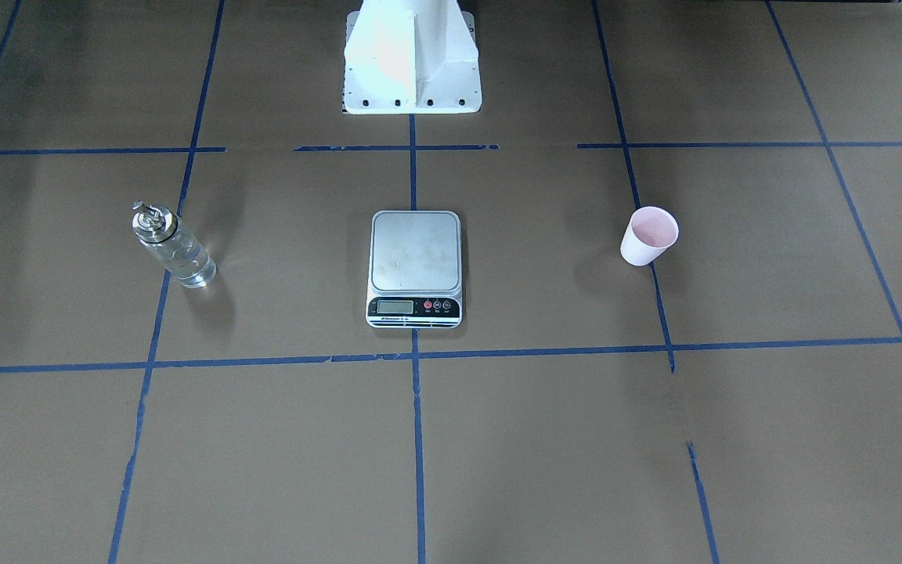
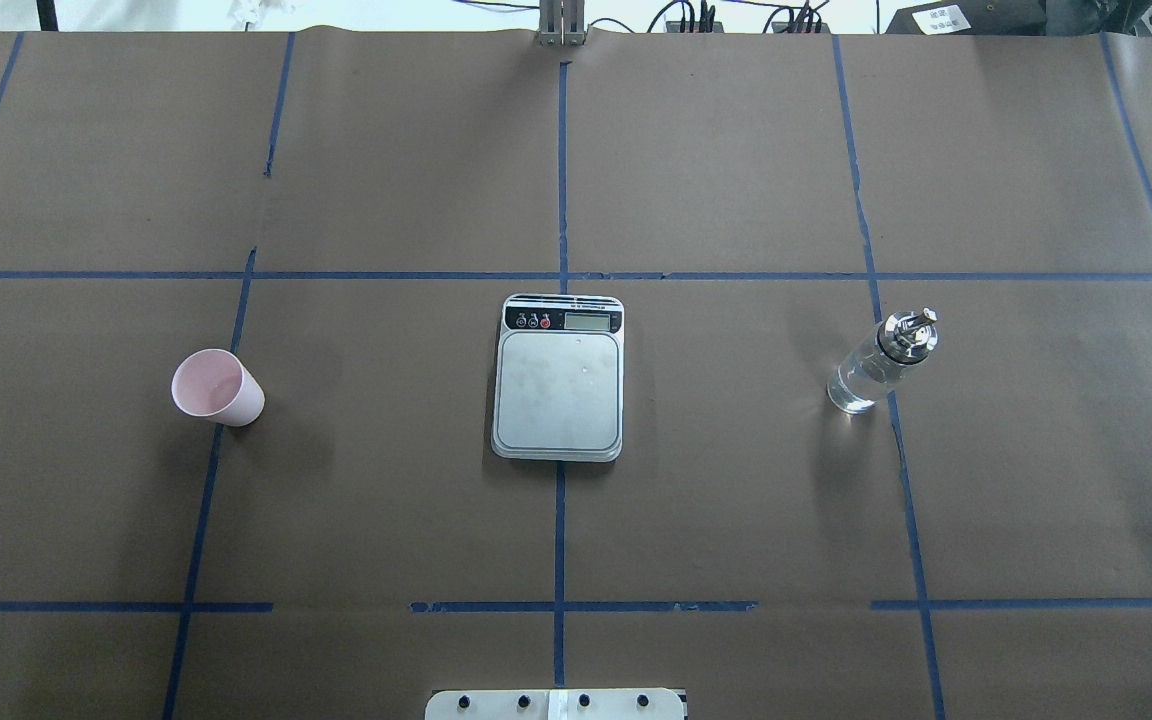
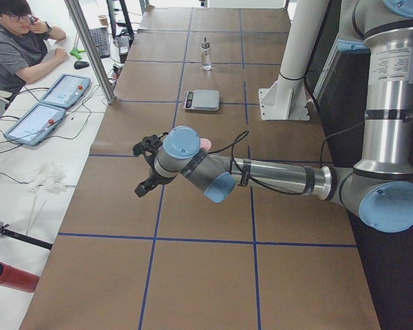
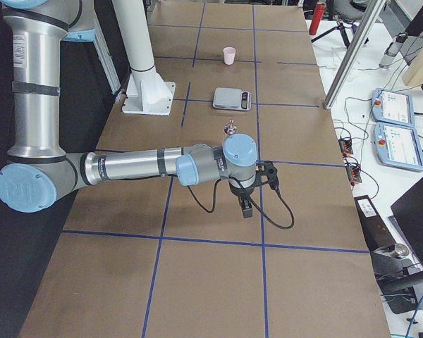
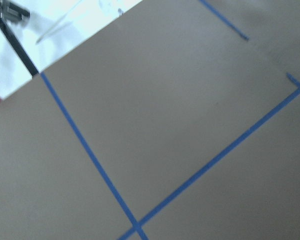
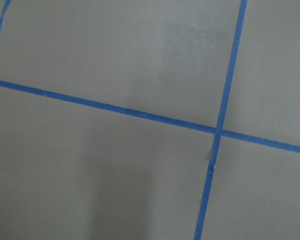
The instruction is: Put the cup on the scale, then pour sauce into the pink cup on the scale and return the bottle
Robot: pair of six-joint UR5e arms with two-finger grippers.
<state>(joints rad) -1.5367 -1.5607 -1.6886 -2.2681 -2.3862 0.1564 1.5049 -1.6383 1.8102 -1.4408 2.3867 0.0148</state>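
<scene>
The pink cup (image 1: pixel 649 236) stands upright on the brown table cover on my left side (image 2: pixel 217 388). The scale (image 1: pixel 415 266) sits in the middle (image 2: pixel 559 378), its platform bare. The clear bottle (image 1: pixel 173 247) with sauce and a silver pourer stands upright on my right side (image 2: pixel 880 362). My left gripper (image 3: pixel 143 168) hovers over the table's left end, short of the cup (image 3: pixel 206 144). My right gripper (image 4: pixel 261 190) hovers over the right end, short of the bottle (image 4: pixel 230 128). Both grippers are open. The right wrist view shows only paper and blue tape.
The white robot pedestal (image 1: pixel 412 55) stands behind the scale. A metal post (image 3: pixel 89 48) rises at the table's far edge. An operator (image 3: pixel 17 48) sits beyond it with two tablets (image 3: pixel 48 106). A red cylinder (image 3: pixel 10 277) lies off the table.
</scene>
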